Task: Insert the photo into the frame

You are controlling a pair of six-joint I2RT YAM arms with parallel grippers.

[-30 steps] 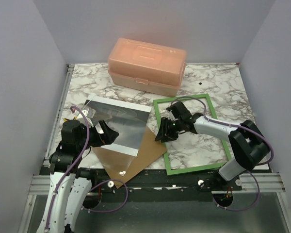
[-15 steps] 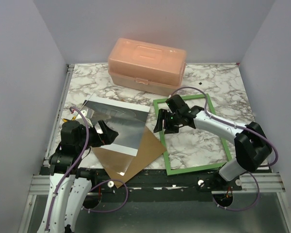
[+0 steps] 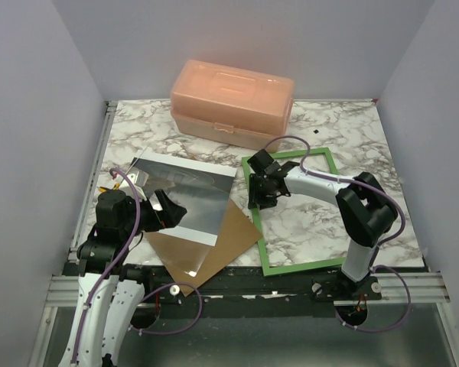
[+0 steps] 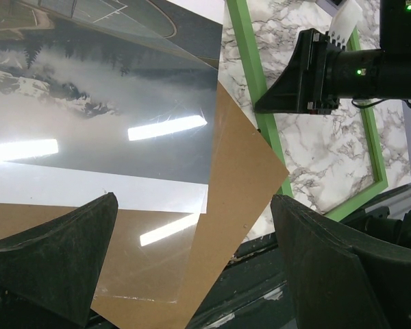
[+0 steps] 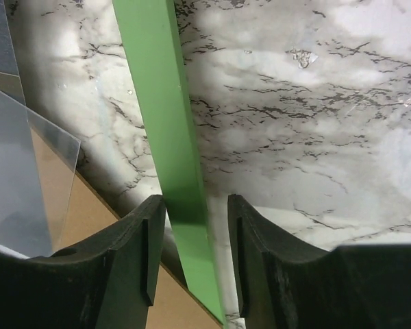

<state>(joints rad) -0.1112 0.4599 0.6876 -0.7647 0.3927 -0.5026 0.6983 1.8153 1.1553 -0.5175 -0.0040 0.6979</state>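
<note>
The photo (image 3: pixel 187 195), a glossy grey print with white borders, lies at the left over a brown backing board (image 3: pixel 226 241). It fills the upper left of the left wrist view (image 4: pixel 109 116). The green frame (image 3: pixel 306 265) lies flat on the marble at the right. My right gripper (image 3: pixel 258 195) is low over the frame's left bar (image 5: pixel 168 116). It straddles the bar with its jaws partly open (image 5: pixel 195 212), and marble shows between the bar and the right finger. My left gripper (image 3: pixel 164 208) is wide open and empty (image 4: pixel 192 205) above the photo's near edge and the board.
A peach plastic box (image 3: pixel 233 103) stands at the back centre. A clear sheet (image 4: pixel 123 253) lies on the brown board (image 4: pixel 240 178) under the photo, and its corner shows in the right wrist view (image 5: pixel 27 171). The board's corner overhangs the table's near edge.
My right gripper has moved away from me along the frame's left bar, and its arm has folded in closer. The left arm, photo and board have not moved.
</note>
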